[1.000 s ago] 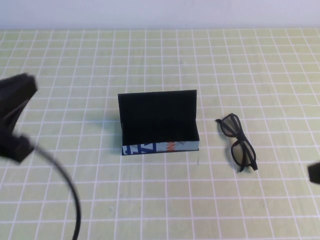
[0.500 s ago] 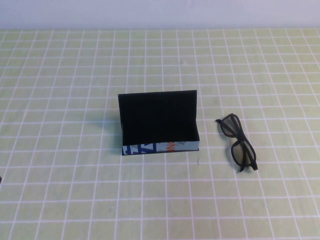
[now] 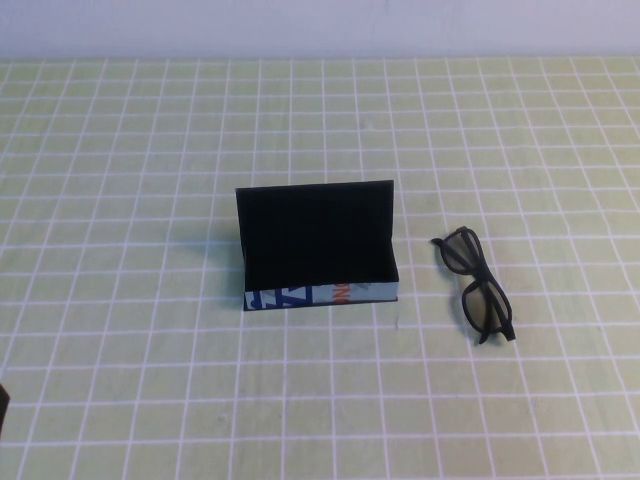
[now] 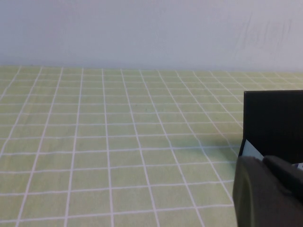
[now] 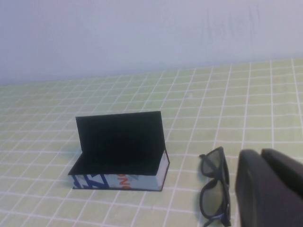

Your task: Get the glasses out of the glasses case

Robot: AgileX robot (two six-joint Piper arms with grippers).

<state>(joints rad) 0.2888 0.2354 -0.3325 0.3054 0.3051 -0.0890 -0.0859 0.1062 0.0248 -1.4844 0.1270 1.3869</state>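
Observation:
The glasses case point(image 3: 318, 250) stands open in the middle of the table, its black lid upright at the back and its printed front side facing me. Its inside shows only black. The black glasses point(image 3: 477, 286) lie folded on the table just right of the case, apart from it. Part of my left gripper point(image 4: 270, 194) shows in the left wrist view, low and in front of the case point(image 4: 274, 123). Part of my right gripper point(image 5: 270, 189) shows in the right wrist view, near the glasses point(image 5: 214, 189) and right of the case point(image 5: 120, 149). Neither holds anything I can see.
The table is covered by a green cloth point(image 3: 150, 150) with a white grid. A pale wall point(image 3: 320, 25) runs along its far edge. A dark sliver of my left arm point(image 3: 3, 405) shows at the lower left edge of the high view.
My left arm has pulled back out of the high view to the lower left. The dark bit of my right arm at the right edge is gone too. Case and glasses have not moved.

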